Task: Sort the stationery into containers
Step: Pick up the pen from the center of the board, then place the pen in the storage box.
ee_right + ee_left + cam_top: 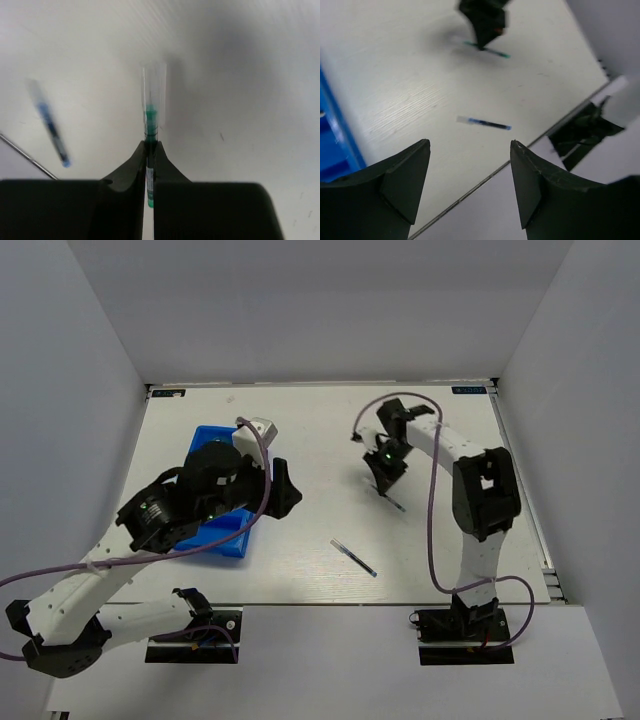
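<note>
Right gripper (149, 146) pinches a thin green pen (150, 119) just above the table (310, 430), blue pen (353, 558) lies loose nearer the front edge, left gripper (470, 180) fingers spread wide beside blue tray (222, 540).

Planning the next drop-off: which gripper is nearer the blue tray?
Left. The left gripper hangs just past the blue tray's right edge, jaws open. The right gripper sits far to the tray's right across the table, shut on a green pen.
</note>
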